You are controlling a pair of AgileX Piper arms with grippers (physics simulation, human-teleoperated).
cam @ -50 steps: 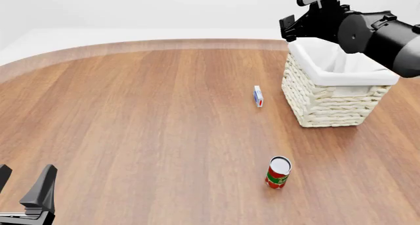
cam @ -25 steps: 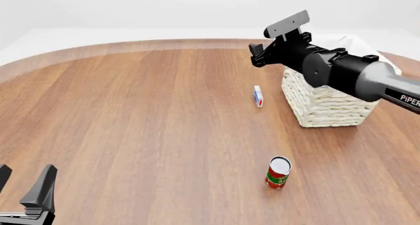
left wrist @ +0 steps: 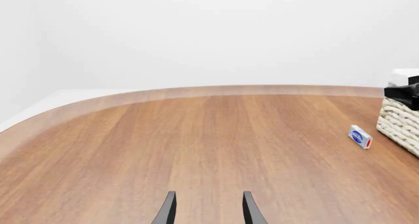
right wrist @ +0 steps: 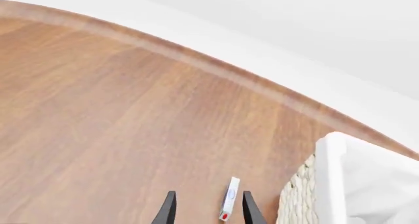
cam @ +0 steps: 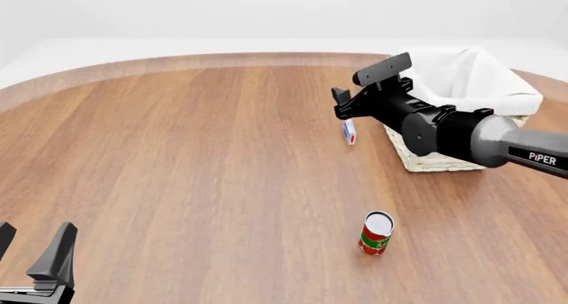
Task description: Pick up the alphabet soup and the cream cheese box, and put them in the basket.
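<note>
Front view shows the right gripper (cam: 344, 108) hanging just above the cream cheese box (cam: 349, 132), which stands on edge on the table (cam: 177, 157) at about nine o'clock from the basket (cam: 443, 154), near its wall. Right wrist view has the box (right wrist: 228, 198) between the spread fingers, so the gripper is released and holds nothing. The left gripper (cam: 31, 257) rests released at the near seven o'clock corner. No alphabet soup can is visible on the table; only a red-and-green can (cam: 376, 232) stands at six o'clock. Judged step: reaching for the box. Next calls for descending, clenching across its thin faces, then lifting over the rim
</note>
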